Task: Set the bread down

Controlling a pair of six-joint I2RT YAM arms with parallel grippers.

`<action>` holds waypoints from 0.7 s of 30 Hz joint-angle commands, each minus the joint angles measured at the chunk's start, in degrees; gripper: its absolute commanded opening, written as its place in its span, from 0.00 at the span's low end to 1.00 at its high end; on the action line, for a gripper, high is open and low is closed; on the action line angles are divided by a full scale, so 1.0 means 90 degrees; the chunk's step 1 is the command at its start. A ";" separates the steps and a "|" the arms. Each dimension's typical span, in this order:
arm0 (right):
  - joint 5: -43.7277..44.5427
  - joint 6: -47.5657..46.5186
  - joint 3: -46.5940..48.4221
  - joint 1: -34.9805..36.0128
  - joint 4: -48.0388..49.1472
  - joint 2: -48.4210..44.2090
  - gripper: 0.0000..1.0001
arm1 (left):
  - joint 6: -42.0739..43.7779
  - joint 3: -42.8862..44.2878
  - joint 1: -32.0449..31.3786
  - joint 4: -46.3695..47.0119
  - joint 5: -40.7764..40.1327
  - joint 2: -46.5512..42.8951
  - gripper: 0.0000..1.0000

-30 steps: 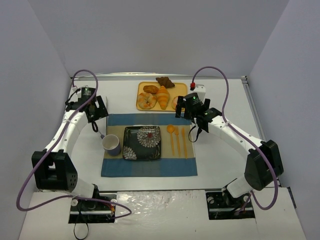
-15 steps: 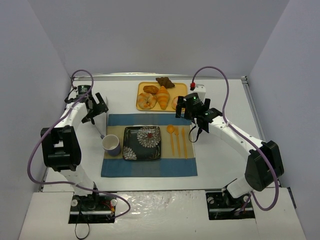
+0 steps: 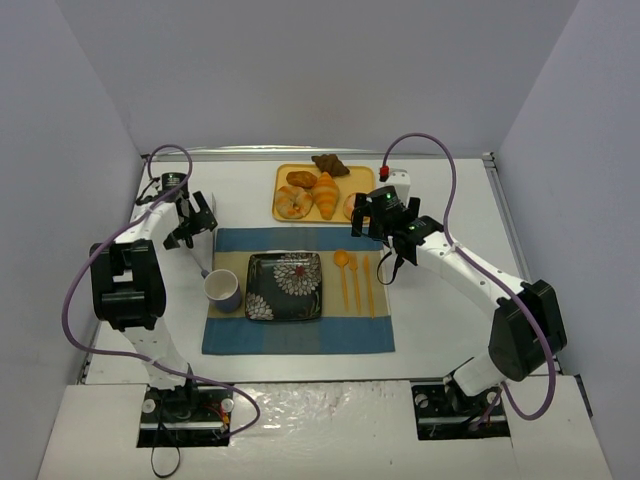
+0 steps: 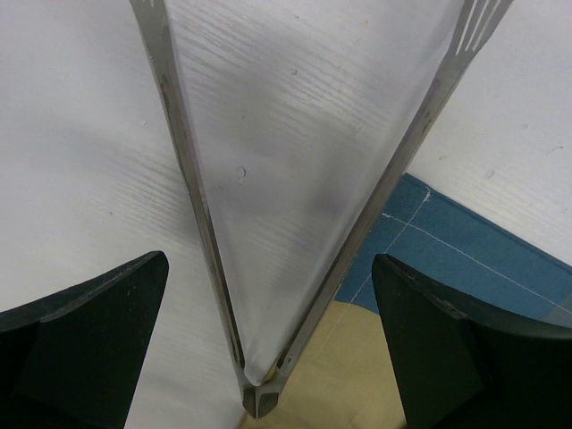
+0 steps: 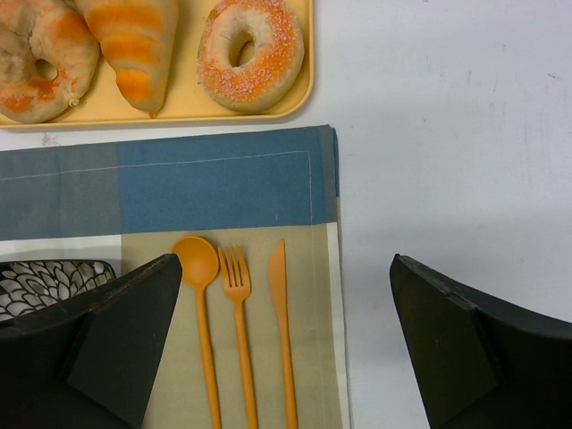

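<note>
Golden-orange and knotted on top, the bread is sitting on the yellow tray at the back of the desk. It's at the tray's left end, with the long croissant just beside it and the sugared ring donut further along. So you've got nothing delivered yet: the bun is unlifted, and the patterned black plate in the middle of the blue placemat is bare. I'd take that plate as the likely landing spot, though nothing here confirms it. Pick, carry and set-down are all ahead of you. Now look at your left hand: it's off past the placemat's far-left corner, pointing down at the desk, released. Its jaws are spread wide, one on each side of a pair of metal tongs lying flat on the white surface, hinge end at the mat's edge. No contact that I can see; the tongs sit in the gap untouched, so my read is that a tongs pickup comes first. That arm is folded, its big elbow joint out over the desk's left edge, forearm reaching back. Your right hand is released too, and empty. It hangs over the mat's right end, above the orange cutlery and near the tray's donut corner, with its elbow out by the right edge. The bread lies at the tray's other end from it.
</note>
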 commanded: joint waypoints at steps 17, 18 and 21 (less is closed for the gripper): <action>-0.0039 0.0052 0.0172 -0.0029 0.0290 -0.0069 1.00 | 0.0059 -0.0595 0.0048 0.0874 0.0219 -0.0478 0.97; -0.0039 0.0052 0.0167 -0.0033 0.0290 -0.0061 1.00 | 0.0063 -0.0622 0.0047 0.0927 0.0219 -0.0509 0.97; -0.0059 0.0043 0.0167 -0.0025 0.0309 -0.0028 1.00 | 0.0055 -0.0601 0.0048 0.0931 0.0219 -0.0538 0.97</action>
